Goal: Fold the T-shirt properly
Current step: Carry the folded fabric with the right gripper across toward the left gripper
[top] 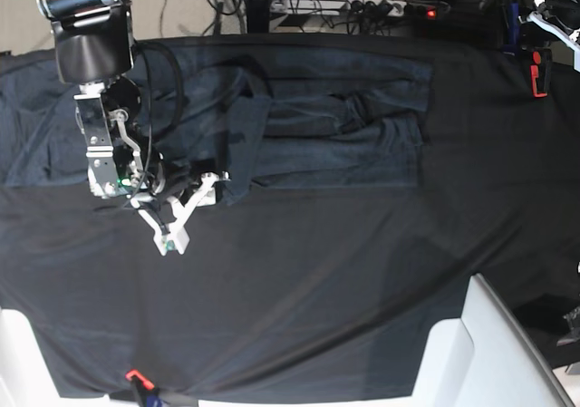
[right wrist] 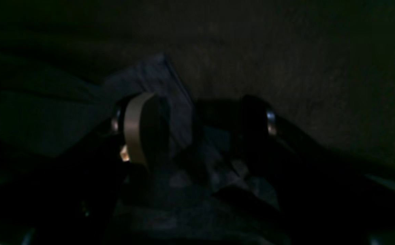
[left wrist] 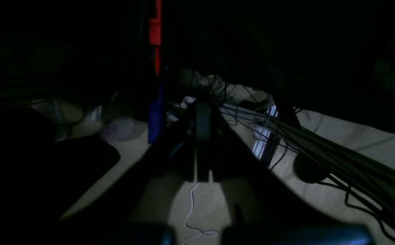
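Black cloth (top: 299, 289) covers the whole table, with the T-shirt (top: 335, 135) lying on its far half, partly folded into a rumpled rectangle; tidying folds seem left. At its near corner the right gripper (right wrist: 190, 132) stands wide with shirt fabric between its jaws. Off the table's edge, the left gripper (left wrist: 202, 136) is closed, empty.

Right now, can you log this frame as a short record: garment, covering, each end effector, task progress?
garment: T-shirt, dark grey, wrinkled, partly folded at the table's far side
covering: black cloth over the table
right end effector: jaws spread around a T-shirt corner, not clamped
left end effector: shut, holding nothing, off the table above floor cables
progress: fold unfinished
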Robot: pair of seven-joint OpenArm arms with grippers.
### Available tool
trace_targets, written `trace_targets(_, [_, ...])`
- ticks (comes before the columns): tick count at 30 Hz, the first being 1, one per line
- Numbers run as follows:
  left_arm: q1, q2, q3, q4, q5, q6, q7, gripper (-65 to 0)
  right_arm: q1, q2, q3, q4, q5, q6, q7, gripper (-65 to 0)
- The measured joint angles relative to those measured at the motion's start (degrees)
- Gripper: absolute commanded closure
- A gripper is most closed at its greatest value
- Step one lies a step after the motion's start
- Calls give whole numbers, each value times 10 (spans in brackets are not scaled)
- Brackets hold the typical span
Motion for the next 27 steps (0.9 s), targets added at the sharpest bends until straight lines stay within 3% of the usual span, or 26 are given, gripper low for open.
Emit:
trace_targets(6, [0,0,0,0,0,0,0,0,3,-18,-70,0,5,-3,5,-356])
trace_targets(21, [2,9,0,0,0,0,0,0,55,-28,-70,-101,6,-2,52,-351])
trace_targets(23, [1,9,0,0,0,0,0,0,54,-28,-70,-102,6,-2,54,-296])
trace_targets(27, [0,9,0,0,0,0,0,0,54,-26,-70,-105,5,-5,51,-39])
